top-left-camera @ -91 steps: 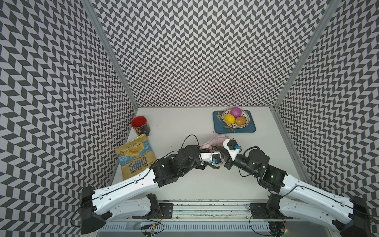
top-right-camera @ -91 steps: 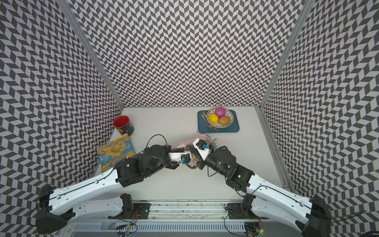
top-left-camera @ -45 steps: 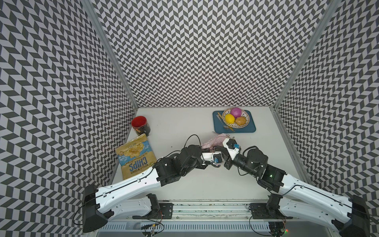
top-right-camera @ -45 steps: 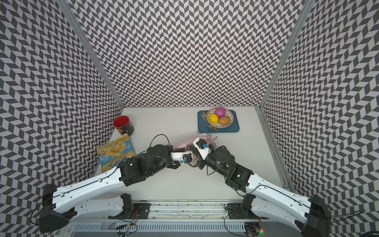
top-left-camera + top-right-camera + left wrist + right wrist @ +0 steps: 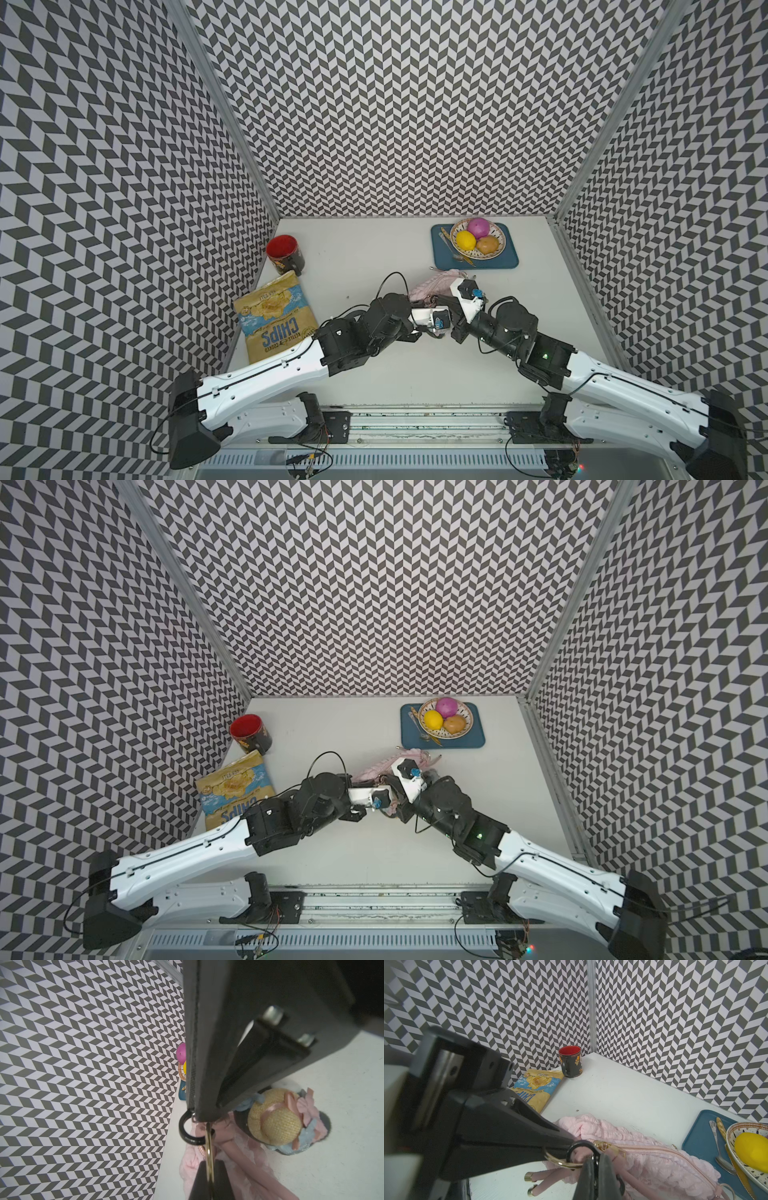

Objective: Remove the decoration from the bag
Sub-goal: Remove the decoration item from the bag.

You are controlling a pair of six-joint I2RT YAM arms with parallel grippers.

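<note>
The pale pink quilted bag (image 5: 633, 1142) lies mid-table, seen in both top views (image 5: 432, 286) (image 5: 374, 767). Its cord ends (image 5: 529, 1177) have gold caps. The decoration (image 5: 276, 1120), a straw-hat charm with pink and blue ribbons, hangs over the table beside the bag. My left gripper (image 5: 209, 1162) is shut on a gold ring (image 5: 562, 1162). My right gripper (image 5: 596, 1160) is shut on a black ring (image 5: 186, 1128) that holds a loop of pink cord. The two rings are linked. In a top view both wrists (image 5: 451, 326) meet over the bag's near end and hide the rings.
A red-lined black mug (image 5: 284, 253) and a yellow-blue chips packet (image 5: 274, 320) sit along the left wall. A blue tray (image 5: 509, 261) at the back right holds a fruit bowl (image 5: 496, 245) and cutlery. Patterned walls close in three sides.
The left arm has edged slightly to the right. Both grippers stay shut at the same spot by the bag.
</note>
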